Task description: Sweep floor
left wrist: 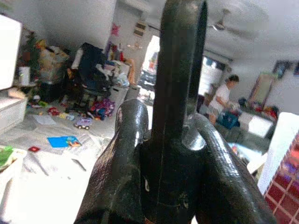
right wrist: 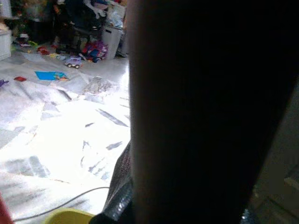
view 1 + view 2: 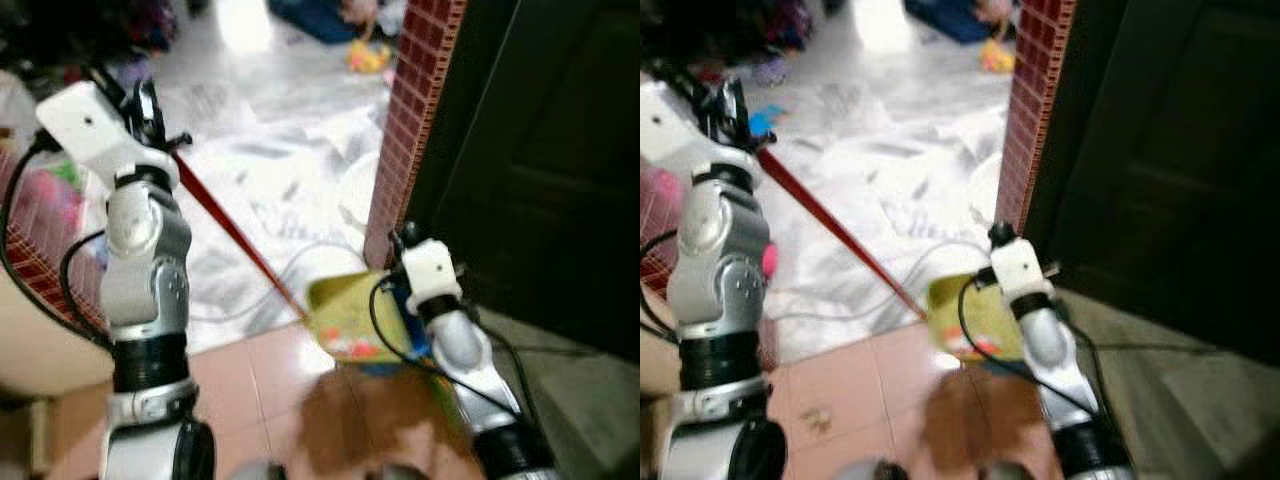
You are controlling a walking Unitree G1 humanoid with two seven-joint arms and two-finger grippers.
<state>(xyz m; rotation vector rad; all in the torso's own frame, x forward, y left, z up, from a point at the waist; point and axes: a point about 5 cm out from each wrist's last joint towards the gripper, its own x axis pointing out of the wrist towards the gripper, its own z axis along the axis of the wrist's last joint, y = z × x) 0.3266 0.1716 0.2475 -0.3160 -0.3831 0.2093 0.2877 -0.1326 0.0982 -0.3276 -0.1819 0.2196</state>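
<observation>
Broom handle (image 3: pixel 235 235): red, slanting from the left gripper (image 3: pixel 150 110) down to the yellow dustpan (image 3: pixel 350 318).
Left gripper: fingers (image 1: pixel 124 158) clamped around the handle.
Right gripper (image 3: pixel 398 243): above the dustpan; opening can't be told.
Floor (image 3: pixel 290 170): pale marble, beyond both.

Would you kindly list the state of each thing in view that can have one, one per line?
Left tool: shut on the broom handle, raised.
Broom handle: red, slanting down from the left tool toward the dustpan.
Dustpan: yellow, low at the floor by the right tool, debris on it.
Right tool: by the dustpan; fingers too hidden to judge.
Dark door: appears shut.
</observation>
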